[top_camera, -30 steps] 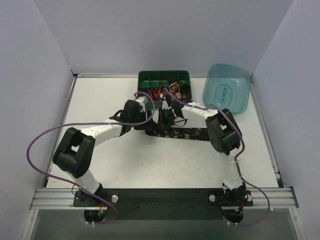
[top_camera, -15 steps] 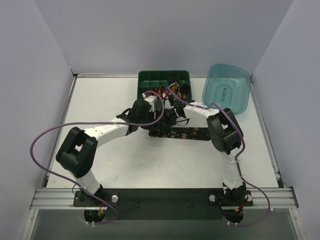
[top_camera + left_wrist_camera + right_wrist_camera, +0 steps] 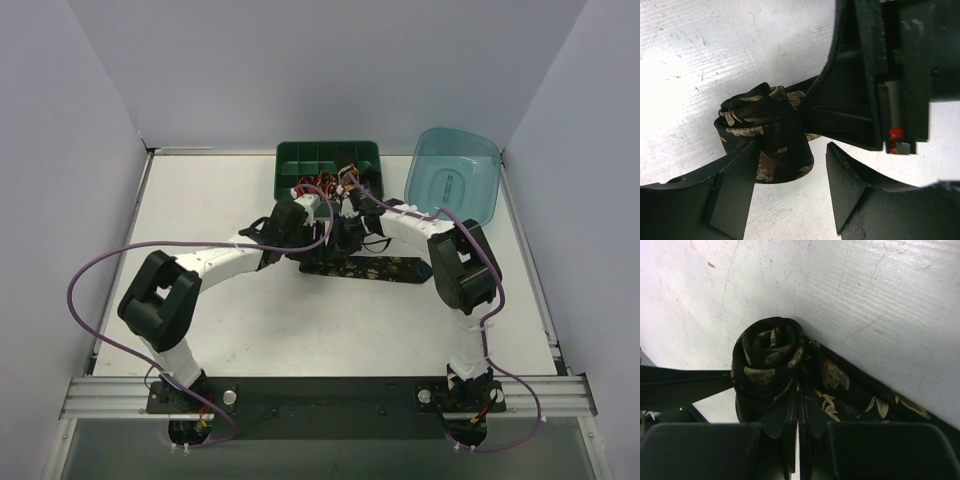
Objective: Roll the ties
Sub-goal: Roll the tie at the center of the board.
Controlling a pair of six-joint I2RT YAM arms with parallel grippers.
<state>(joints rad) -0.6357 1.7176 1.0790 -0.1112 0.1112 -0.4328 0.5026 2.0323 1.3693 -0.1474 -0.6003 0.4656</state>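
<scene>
One tie, black, gold-leafed, half rolled

Bright, even overhead light; table glares white, left fingers blur dark.

No text, label, brand or number legible in any view; gold marks on the tie are leaf motifs, not lettering.
</scene>
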